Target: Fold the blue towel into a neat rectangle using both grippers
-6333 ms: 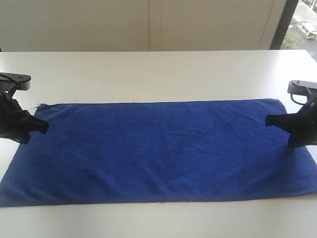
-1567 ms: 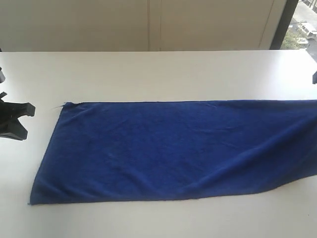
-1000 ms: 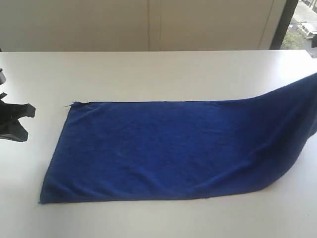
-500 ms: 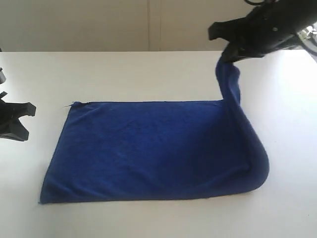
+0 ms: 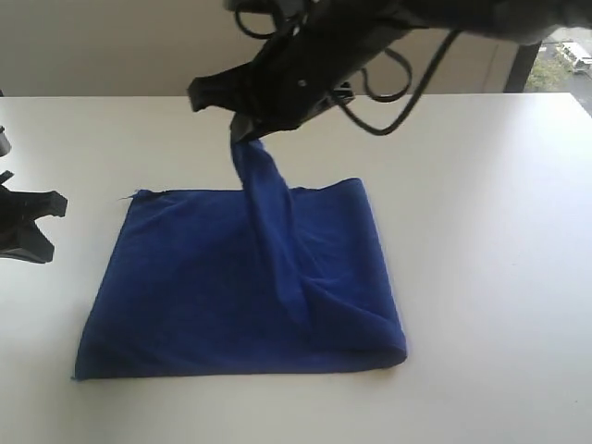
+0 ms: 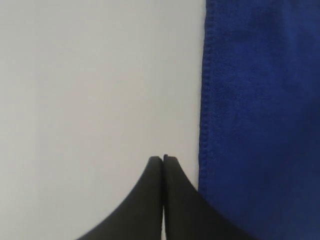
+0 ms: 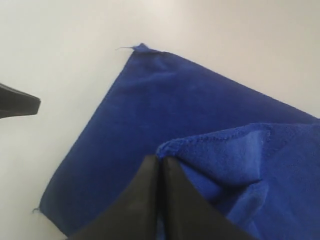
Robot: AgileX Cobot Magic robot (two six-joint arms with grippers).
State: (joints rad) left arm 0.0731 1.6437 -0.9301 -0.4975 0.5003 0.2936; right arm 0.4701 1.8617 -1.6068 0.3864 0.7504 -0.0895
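At 9 o'clock of the blue towel (image 5: pixel 185 305), the left gripper (image 6: pixel 162 159) has its jaws pressed together on nothing, just beside the cloth's edge. The towel lies left of centre on the white surface (image 5: pixel 481 231), one end pinched in the right gripper (image 5: pixel 242 131) above its middle: I judge the first fold half made, that end not yet laid on the 9 o'clock edge. Bare surface lies at 12 and 3 o'clock, though the left gripper crowds the landing edge

Our right arm (image 5: pixel 388 32) reaches way across the middle, the right tool (image 5: pixel 242 131) up in the air with its jaws pinched on a bunched bit of the blue towel (image 5: pixel 213 296). Our left tool (image 5: pixel 48 207) sits low at the far left, jaws pressed together.
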